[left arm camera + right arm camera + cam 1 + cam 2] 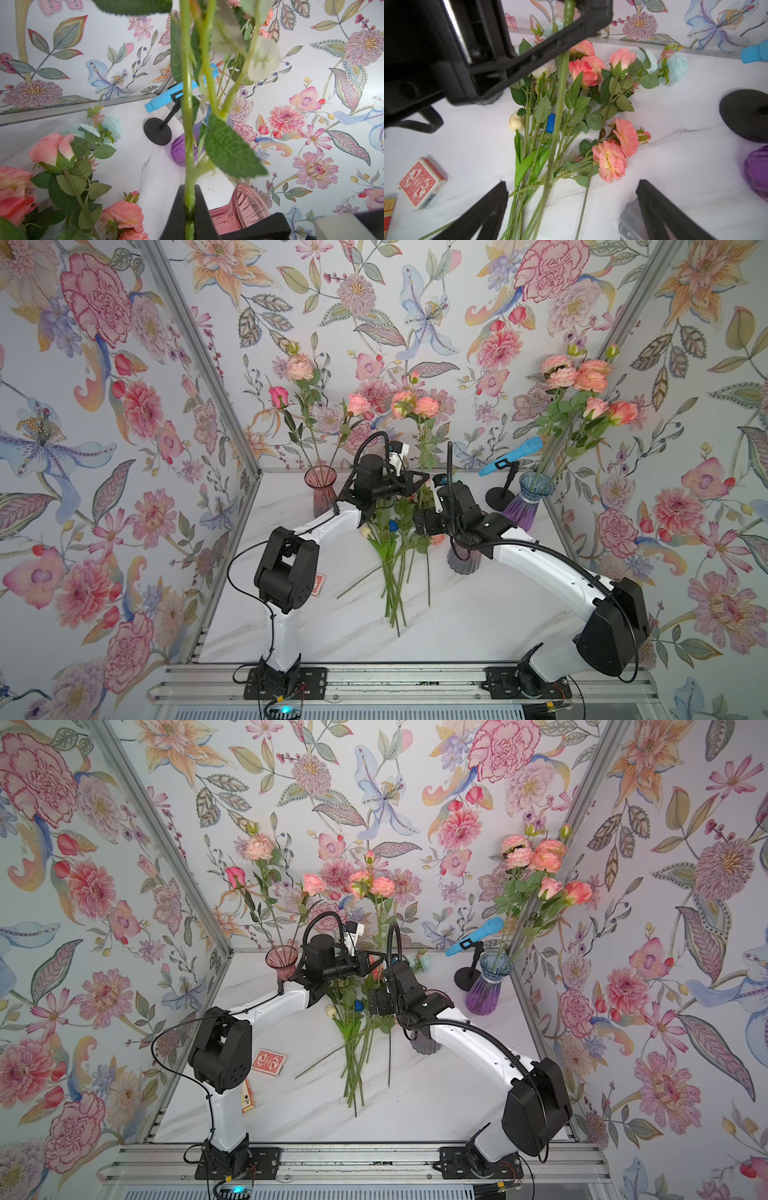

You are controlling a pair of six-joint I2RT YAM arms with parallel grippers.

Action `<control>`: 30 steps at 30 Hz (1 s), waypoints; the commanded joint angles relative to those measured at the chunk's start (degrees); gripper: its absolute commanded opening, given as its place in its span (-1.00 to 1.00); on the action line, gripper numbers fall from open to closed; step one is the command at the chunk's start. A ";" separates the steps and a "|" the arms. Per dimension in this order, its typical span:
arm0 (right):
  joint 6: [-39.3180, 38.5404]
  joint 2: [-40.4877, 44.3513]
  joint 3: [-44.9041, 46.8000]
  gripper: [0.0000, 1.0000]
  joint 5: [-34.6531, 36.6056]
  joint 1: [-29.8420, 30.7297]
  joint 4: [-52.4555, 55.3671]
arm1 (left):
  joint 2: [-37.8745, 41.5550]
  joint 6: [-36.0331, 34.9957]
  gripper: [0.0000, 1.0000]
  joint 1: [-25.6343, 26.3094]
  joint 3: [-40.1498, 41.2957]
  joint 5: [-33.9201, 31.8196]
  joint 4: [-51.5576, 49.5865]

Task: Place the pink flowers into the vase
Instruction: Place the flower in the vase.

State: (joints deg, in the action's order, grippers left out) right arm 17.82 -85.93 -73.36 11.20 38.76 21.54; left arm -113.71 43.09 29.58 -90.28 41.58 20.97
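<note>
Vase of pink glass (320, 485) and purple vase (521, 510) hold pink flowers (582, 377).

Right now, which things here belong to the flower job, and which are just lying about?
Job: held pink flower stem in the left gripper; loose pink flowers; pink vase; blue-purple vase; grey vase.
Lying about: card box; blue microphone; pale blue blooms; white tulip.

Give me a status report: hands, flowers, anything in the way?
Left hand shut on an upright pink flower stem, pink vase beside it. Right hand open, fingers either side of that stem. More pink flowers lie on the table.
</note>
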 commanded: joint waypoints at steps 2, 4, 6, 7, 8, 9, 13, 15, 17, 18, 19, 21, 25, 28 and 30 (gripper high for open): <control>0.19 1.93 0.93 0.99 0.67 -0.61 0.23 | -0.06 -9.68 -1.00 0.56 -6.05 -2.06 -7.76; 0.16 2.10 1.11 0.99 0.58 -0.67 0.23 | 0.24 -12.35 -1.00 0.59 -8.21 -3.05 -10.44; 0.18 2.38 1.41 0.99 0.58 -0.76 0.21 | 0.68 -14.68 -1.00 0.50 -9.98 -4.05 -12.42; 0.12 2.62 1.49 0.99 0.63 -0.72 0.26 | 0.93 -15.61 -1.00 0.40 -10.70 -4.66 -13.06; 0.09 2.85 1.72 0.99 0.64 -0.78 0.22 | 1.18 -16.32 -1.00 0.35 -11.46 -5.58 -13.67; 0.01 2.94 1.84 0.99 0.67 -0.79 0.25 | 1.41 -16.84 -1.00 0.22 -12.11 -6.23 -14.13; -0.10 3.53 2.42 0.99 0.45 -1.18 0.26 | 2.46 -20.04 -1.00 -0.39 -16.18 -9.82 -17.05; -0.07 3.61 2.57 0.99 0.17 -1.29 0.26 | 3.40 -22.29 -1.00 -0.65 -18.14 -13.12 -18.92; -0.11 3.49 2.57 0.99 -0.17 -1.26 0.23 | 4.83 -23.93 -1.00 -1.13 -19.05 -15.54 -19.45; -0.12 3.34 2.47 0.99 -0.22 -1.32 0.21 | 5.50 -24.38 -1.00 -1.45 -19.21 -16.34 -19.35; -0.20 3.27 2.29 0.99 -0.46 -1.26 0.19 | 6.39 -24.83 -1.00 -1.73 -19.32 -17.23 -19.24; -0.17 2.97 2.09 0.99 -0.72 -1.29 0.26 | 8.02 -25.43 -1.00 -2.36 -19.41 -18.21 -18.88; -0.34 2.31 1.37 0.99 -1.25 -1.29 0.26 | 11.07 -26.27 -1.00 -3.37 -19.99 -19.17 -18.68; -0.35 1.81 0.90 0.99 -1.60 -1.32 0.21 | 13.11 -27.20 -1.00 -4.09 -20.71 -19.82 -18.87; -0.36 1.59 0.59 0.99 -1.80 -1.29 0.26 | 14.38 -28.07 -1.00 -4.56 -21.13 -20.29 -18.96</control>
State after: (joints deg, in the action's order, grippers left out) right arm 17.76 -83.64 -71.77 10.11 37.74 21.56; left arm -102.41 17.96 25.69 -109.16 23.14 1.93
